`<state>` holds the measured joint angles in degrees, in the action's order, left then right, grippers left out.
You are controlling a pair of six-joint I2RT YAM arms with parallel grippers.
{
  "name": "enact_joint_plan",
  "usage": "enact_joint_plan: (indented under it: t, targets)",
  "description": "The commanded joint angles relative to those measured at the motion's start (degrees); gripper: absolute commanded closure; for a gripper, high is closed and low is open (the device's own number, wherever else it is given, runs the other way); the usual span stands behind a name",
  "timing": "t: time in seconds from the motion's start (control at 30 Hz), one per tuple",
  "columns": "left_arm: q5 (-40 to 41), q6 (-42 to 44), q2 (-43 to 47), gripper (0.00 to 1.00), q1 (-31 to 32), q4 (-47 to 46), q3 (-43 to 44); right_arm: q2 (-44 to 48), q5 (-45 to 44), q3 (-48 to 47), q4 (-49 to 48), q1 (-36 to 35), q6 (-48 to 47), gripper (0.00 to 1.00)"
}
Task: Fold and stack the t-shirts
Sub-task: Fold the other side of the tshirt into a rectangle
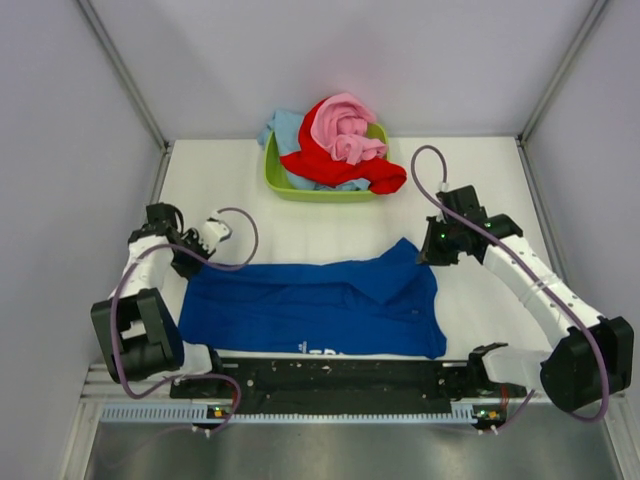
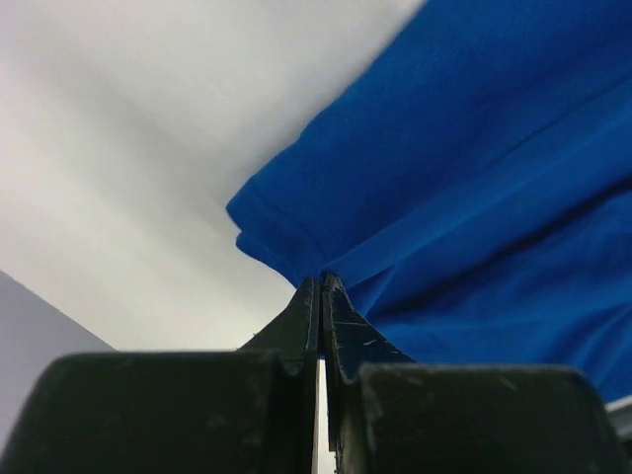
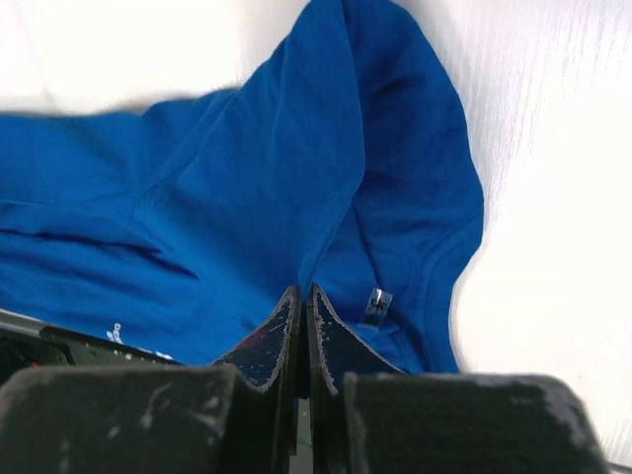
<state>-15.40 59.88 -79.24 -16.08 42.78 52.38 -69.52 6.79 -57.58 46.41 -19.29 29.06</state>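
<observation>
ok so the left claw is pinched fully closed, fingers pressed flat together with nothing visible between them, and its tips sit right at a hemmed corner of the royal blue t-shirt. The right claw is closed up tight the same way. A crease in the blue cloth runs straight down to its tips, but honestly I can't tell if it's got any fabric pinched. There's a little tag just beside those tips. The blue shirt lies spread across the near part of the white counter, its far right corner bunched up, with a bit of white lettering at the near edge. Further back, the lime green tub holds the red t-shirt, the pink t-shirt and the light blue t-shirt, all heaped together.
</observation>
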Motion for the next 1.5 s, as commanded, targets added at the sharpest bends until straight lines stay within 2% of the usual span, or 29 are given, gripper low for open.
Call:
enact_joint_plan:
  t: [0.0, 0.13, 0.17, 0.23, 0.27, 0.3, 0.37, 0.47, 0.57, 0.6, 0.67, 0.73, 0.8, 0.87, 1.0, 1.13, 1.27, 1.47]
  targets:
    - [2.6, 5.6, 3.1, 1.00, -0.1, 3.2, -2.2, 0.8, 1.3, -0.2, -0.5, 0.7, 0.7, 1.00]
    - [6.7, 6.0, 0.9, 1.00, -0.1, 1.8, -2.9, 0.8, 1.7, -0.2, -0.4, 0.7, 0.4, 1.00]
    - [7.4, 5.5, 0.0, 0.94, -0.1, 1.5, -2.7, 0.8, 1.7, -0.2, -0.5, 0.7, 0.3, 1.00]
    - [9.2, 3.2, -1.3, 0.53, 0.3, -0.1, -2.4, 0.6, 2.0, 0.0, -1.2, 0.7, 0.2, 1.00]
    - [9.0, 3.0, -1.4, 0.14, 1.0, 0.3, -2.0, 0.3, 2.2, 0.2, -1.7, 0.7, 0.2, 1.00]
    - [8.2, 2.8, -0.8, 0.08, 1.7, 0.3, -2.1, 0.1, 2.3, 0.1, -2.1, 0.7, 0.3, 1.00]
    - [4.7, 2.7, 3.1, 0.01, 3.0, -0.1, -2.2, -0.6, 2.6, 0.1, -2.9, 0.7, 0.3, 1.00]
    - [-0.7, 2.0, 9.2, 0.01, 5.8, -0.9, -1.1, -1.8, 1.9, 0.0, -4.7, 0.7, 0.3, 1.00]
    - [-2.3, -4.0, 10.4, 0.05, 14.4, 0.0, 4.3, -4.6, 1.8, -0.8, -7.0, 0.7, 0.2, 1.00]
    - [-2.6, -8.0, 9.1, 0.12, 19.2, 0.4, 6.7, -6.1, 2.2, -1.3, -8.2, 1.2, 0.3, 1.00]
    - [-3.8, -13.0, 6.2, 0.34, 28.2, 0.7, 10.8, -9.6, 5.0, -2.0, -10.3, 2.3, 0.9, 1.00]
    - [-5.8, -15.4, 3.5, 0.46, 37.2, -0.2, 13.2, -12.7, 6.8, -2.3, -12.5, 3.3, 1.5, 1.00]
    - [-6.4, -17.0, 0.1, 0.48, 47.8, -1.8, 14.8, -15.7, 6.8, -2.2, -14.3, 4.1, 1.5, 1.00]
    - [-5.9, -17.7, -4.4, 0.51, 55.6, -3.9, 16.8, -19.0, 7.4, -2.2, -15.5, 5.0, 1.4, 1.00]
    - [-4.3, -18.3, -13.0, 0.53, 67.5, -8.3, 21.4, -22.1, 9.0, -1.6, -18.5, 6.4, 2.6, 1.00]
    - [-4.5, -18.3, -21.6, 0.50, 73.6, -12.5, 25.6, -24.0, 8.9, -1.7, -20.1, 6.5, 3.1, 1.00]
    - [-6.2, -19.1, -28.9, 0.51, 75.4, -12.3, 29.9, -24.0, 9.1, -0.8, -20.9, 6.5, 3.5, 1.00]
    - [-5.4, -17.9, -33.6, 0.52, 76.0, -12.9, 30.0, -23.4, 8.9, -0.1, -21.0, 6.5, 3.2, 1.00]
